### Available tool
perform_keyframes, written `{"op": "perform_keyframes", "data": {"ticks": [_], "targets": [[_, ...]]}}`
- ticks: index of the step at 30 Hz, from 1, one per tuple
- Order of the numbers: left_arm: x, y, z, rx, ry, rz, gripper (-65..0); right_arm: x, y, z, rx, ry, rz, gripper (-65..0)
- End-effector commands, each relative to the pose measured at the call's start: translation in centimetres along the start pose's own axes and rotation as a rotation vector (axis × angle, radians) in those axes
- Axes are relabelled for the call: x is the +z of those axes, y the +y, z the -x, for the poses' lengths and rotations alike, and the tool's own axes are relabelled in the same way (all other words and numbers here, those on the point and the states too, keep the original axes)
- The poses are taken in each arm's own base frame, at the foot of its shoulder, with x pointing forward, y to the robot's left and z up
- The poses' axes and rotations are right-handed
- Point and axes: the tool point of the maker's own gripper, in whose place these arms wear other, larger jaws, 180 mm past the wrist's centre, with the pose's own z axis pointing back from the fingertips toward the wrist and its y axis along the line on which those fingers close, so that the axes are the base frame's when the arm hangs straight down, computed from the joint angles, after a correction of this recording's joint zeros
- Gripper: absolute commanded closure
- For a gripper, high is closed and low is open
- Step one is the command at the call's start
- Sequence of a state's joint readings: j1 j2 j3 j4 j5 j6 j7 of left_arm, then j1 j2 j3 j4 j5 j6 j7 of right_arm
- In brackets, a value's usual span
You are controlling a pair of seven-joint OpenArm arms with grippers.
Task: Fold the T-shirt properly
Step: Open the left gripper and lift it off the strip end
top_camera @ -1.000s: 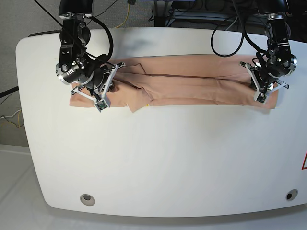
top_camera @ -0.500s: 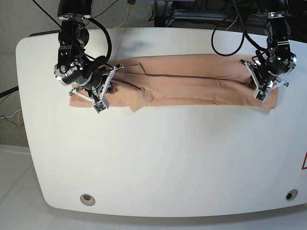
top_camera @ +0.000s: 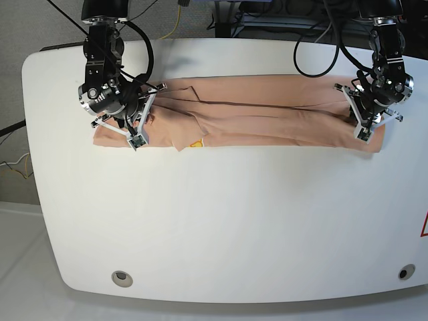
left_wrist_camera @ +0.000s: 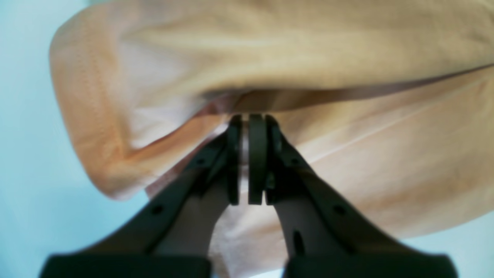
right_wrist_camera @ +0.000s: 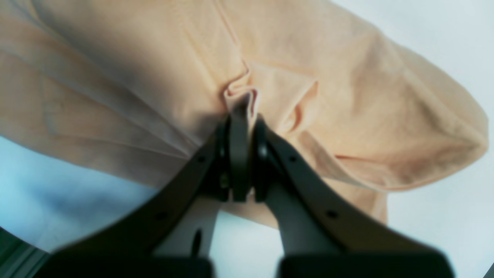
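The right gripper [top_camera: 137,139], at frame left, stays clamped on the T-shirt [top_camera: 267,114]; the left gripper, at frame right, is shut, empty, over it. The long band lies about where it was, ready for the next fold.

T-shirt [top_camera: 254,110] | peach | folded long strip | lying flat across table's far side

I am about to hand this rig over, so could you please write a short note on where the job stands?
Left gripper: jaws shut, empty, over the T-shirt near one end.
Right gripper: jaws shut on a pinch of cloth at the other end.
T-shirt: a long narrow band across the far side of the table.
Done: lengthwise folds.
Left: fold the band crosswise, then release.
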State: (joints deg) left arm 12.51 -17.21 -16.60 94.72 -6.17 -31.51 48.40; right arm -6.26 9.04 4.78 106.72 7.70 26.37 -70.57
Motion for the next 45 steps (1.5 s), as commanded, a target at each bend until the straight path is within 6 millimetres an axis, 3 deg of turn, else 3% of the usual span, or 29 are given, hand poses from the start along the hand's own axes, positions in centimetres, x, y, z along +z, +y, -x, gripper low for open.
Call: {"op": "perform_keyframes", "data": {"ticks": [1, 9, 12, 16, 23, 26, 41, 45], "targets": [[0.5, 1.0, -1.0, -0.007, -0.032, -0.024, -2.2, 0.5, -0.4, -1.0, 0.008, -0.038, 0.014, 0.0], [0.5, 1.0, -1.0, -0.007, -0.032, -0.024, -2.2, 0.5, -0.4, -1.2, 0.007, -0.043, 0.010, -0.3], [0.5, 1.0, -1.0, -0.007, -0.032, -0.024, -2.2, 0.5, -0.4, -1.2, 0.007, -0.043, 0.010, -3.4], [0.5, 1.0, -1.0, -0.007, -0.032, -0.024, -2.2, 0.6, -0.3, -1.3, 0.008, -0.048, 0.010, -17.9], [0.5, 1.0, -1.0, -0.007, -0.032, -0.024, -2.2, 0.6, -0.3, -1.4, 0.007, -0.050, 0.009, -54.4], [0.5, 1.0, -1.0, -0.007, -0.032, -0.024, -2.2, 0.8, 0.1, -1.9, 0.008, -0.068, 0.003, -65.0], [0.7, 1.1, -1.5, -0.010, -0.043, -0.030, -2.2, 2.2, 0.2, -5.6, 0.016, -0.151, 0.016, -65.0], [1.2, 1.6, -3.0, -0.020, -0.079, -0.049, -2.2, 2.1, 0.7, -5.8, 0.006, -0.158, 0.002, -65.0]]}}
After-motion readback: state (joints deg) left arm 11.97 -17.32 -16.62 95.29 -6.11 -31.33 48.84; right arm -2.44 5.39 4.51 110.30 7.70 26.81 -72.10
